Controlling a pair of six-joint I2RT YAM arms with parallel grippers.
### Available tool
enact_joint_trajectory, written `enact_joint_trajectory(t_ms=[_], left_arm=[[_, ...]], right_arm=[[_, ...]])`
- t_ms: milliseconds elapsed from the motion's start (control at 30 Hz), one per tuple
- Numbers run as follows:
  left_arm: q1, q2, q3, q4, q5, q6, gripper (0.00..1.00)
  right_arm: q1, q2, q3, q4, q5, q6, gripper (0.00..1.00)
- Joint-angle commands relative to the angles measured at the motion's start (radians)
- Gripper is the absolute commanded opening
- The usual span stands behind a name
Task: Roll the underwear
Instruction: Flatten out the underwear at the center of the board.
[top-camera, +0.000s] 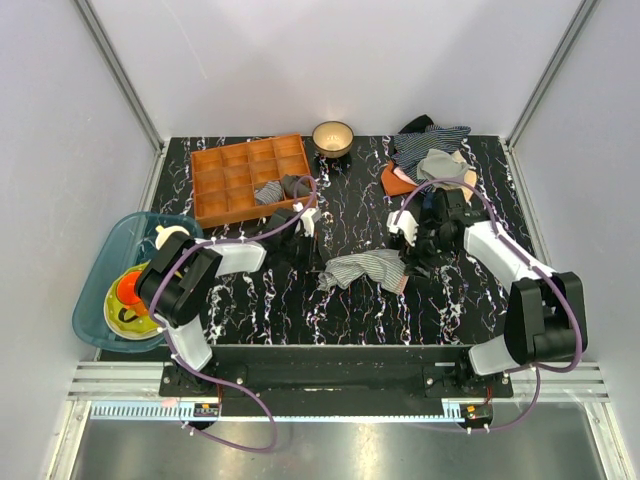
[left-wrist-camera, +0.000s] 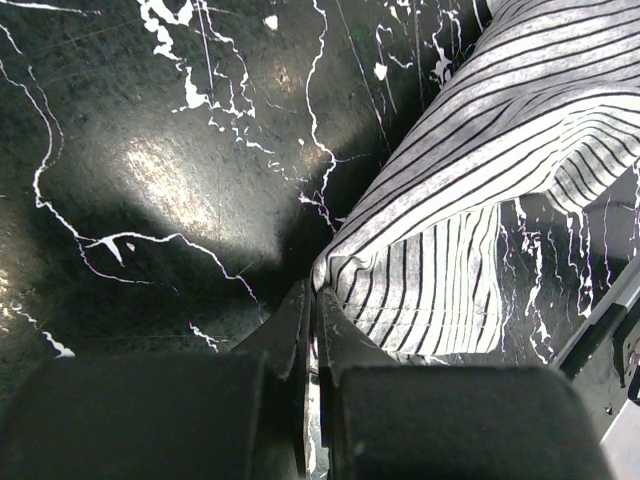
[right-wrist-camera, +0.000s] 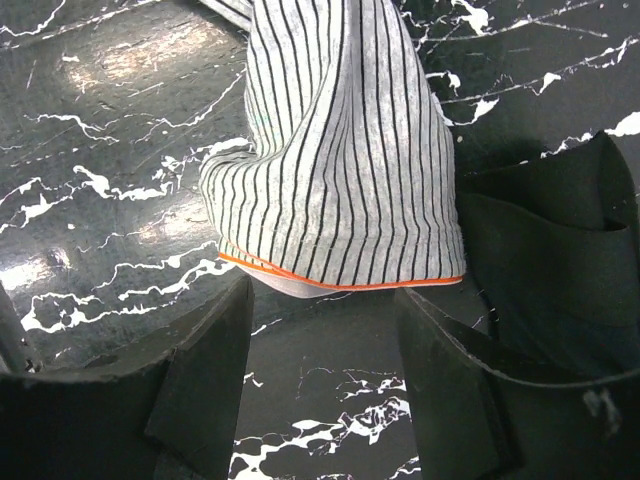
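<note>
Striped underwear (top-camera: 365, 268) lies mid-tabletop (top-camera: 250, 300), toward the near edge. Left fingers (left-wrist-camera: 285, 335) are pressed together, perhaps nipping its edge. Right fingers (right-wrist-camera: 200, 370) stand wide apart at its orange-hemmed end.

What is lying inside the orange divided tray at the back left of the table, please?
A crumpled grey-striped cloth and a darker cloth lie in the near-right compartments of the orange tray. Whatever lies beneath them is hidden.
</note>
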Motion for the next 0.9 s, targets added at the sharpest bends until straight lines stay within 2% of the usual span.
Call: enact_joint_trajectory(t_ms=[0, 100, 200, 367, 567, 633, 833, 867], left_arm=[[0.008, 0.005, 0.053, -0.038, 0.03, 0.047, 0.0], [0.008, -0.002, 0.065, -0.062, 0.037, 0.061, 0.0], [0.008, -0.018, 0.066, -0.07, 0.044, 0.067, 0.0], [0.008, -0.042, 0.051, -0.067, 0.057, 0.061, 0.0], [0.008, -0.045, 0.04, -0.059, 0.08, 0.052, 0.0], [0.008, -0.045, 0.039, -0.055, 0.086, 0.047, 0.0], [0.008, -0.045, 0.04, -0.056, 0.096, 0.049, 0.0], [0.008, -0.047, 0.042, -0.056, 0.096, 0.049, 0.0]], right_arm=[[0.015, -0.073, 0.018, 0.009, -0.097, -0.055, 0.66], [0.027, -0.122, 0.064, -0.096, -0.175, -0.095, 0.67], [0.122, -0.124, 0.035, -0.138, -0.143, -0.142, 0.66], [0.291, -0.107, -0.1, 0.021, 0.016, -0.092, 0.64], [0.343, -0.027, -0.154, 0.26, 0.226, -0.038, 0.64], [0.346, -0.001, -0.166, 0.293, 0.295, -0.036, 0.64], [0.346, 0.03, -0.206, 0.333, 0.308, -0.024, 0.61], [0.346, 0.037, -0.207, 0.333, 0.308, -0.02, 0.56]])
